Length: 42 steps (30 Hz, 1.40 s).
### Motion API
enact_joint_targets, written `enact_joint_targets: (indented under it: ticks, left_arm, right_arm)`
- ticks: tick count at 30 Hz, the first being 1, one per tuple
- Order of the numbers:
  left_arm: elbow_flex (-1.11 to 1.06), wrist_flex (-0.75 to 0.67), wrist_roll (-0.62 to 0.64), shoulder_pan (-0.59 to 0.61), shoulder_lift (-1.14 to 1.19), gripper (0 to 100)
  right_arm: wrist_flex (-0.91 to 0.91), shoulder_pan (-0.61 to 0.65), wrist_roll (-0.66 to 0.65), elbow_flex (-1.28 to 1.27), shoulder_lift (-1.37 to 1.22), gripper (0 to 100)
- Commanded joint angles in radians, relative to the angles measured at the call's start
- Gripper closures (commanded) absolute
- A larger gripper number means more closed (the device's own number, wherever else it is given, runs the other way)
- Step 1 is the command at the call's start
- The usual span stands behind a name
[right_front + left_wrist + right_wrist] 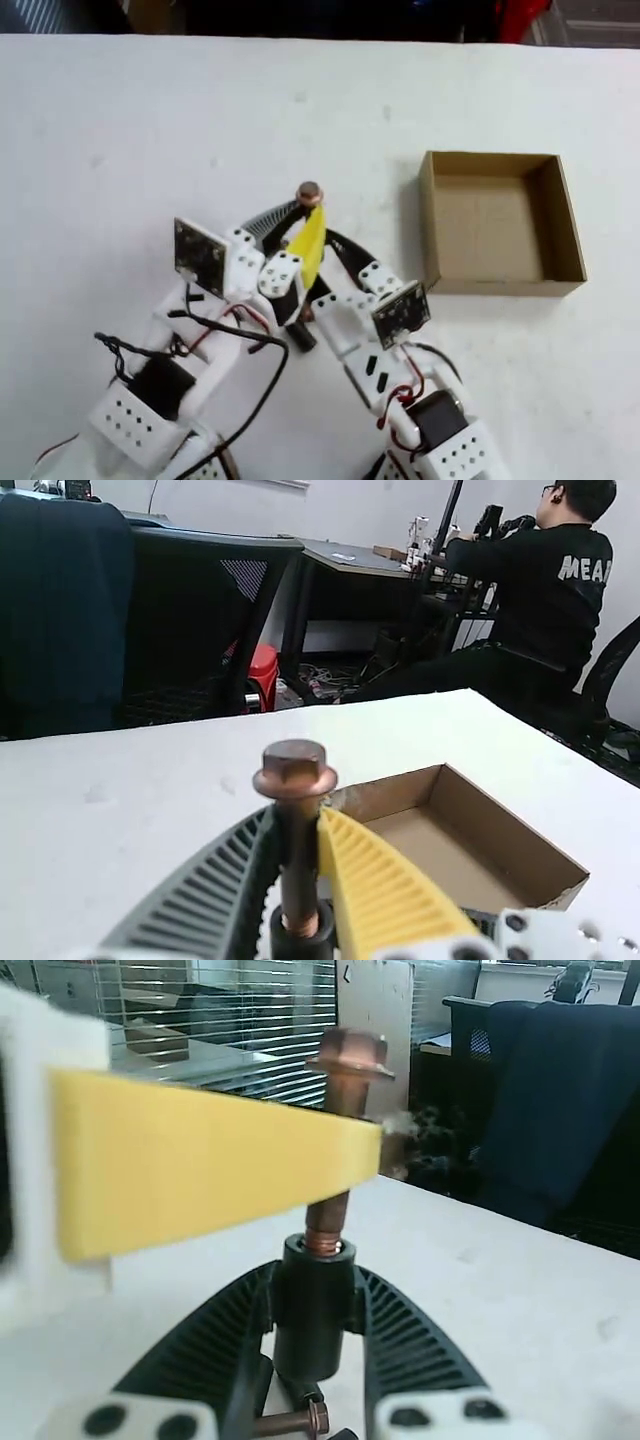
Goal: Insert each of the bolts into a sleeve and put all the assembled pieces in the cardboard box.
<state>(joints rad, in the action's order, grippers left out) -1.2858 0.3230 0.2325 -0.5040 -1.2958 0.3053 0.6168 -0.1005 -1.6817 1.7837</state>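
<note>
A white table (120,120) holds an open brown cardboard box (490,225), its floor bare. Near the box, the left gripper (297,825) clamps an upright copper hex-head bolt (294,770), its tip in the black cylindrical sleeve (313,1320) that the right gripper (313,1290) pinches.
</note>
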Motion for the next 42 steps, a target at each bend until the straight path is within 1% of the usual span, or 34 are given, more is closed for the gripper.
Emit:
enact_joint_targets:
  ticks: [1,22,24,27,29,40,42]
  left_arm:
    - [0.014,0.072,0.003,-0.010,-0.027,98]
    - [0.015,0.080,0.002,-0.008,-0.027,97]
    - [0.015,0.080,0.002,-0.008,-0.027,94]
    - [0.015,0.086,0.003,-0.007,-0.027,86]
    - [0.015,0.086,0.005,-0.004,-0.027,82]
    - [0.009,0.089,0.002,-0.001,-0.025,81]
    - [0.014,0.115,0.000,-0.001,-0.025,78]
  right_arm:
    - [-0.001,0.005,-0.026,-0.008,0.015,98.1]
    - [-0.001,0.004,-0.026,-0.008,0.015,98.1]
    - [-0.001,0.004,-0.026,-0.008,0.015,98.1]
    - [0.001,0.004,-0.026,-0.008,0.015,98.1]
    - [0.001,0.004,-0.026,-0.008,0.015,98.1]
    - [0.001,0.004,-0.026,-0.008,0.015,98.1]
    - [0.001,0.004,-0.026,-0.008,0.015,98.1]
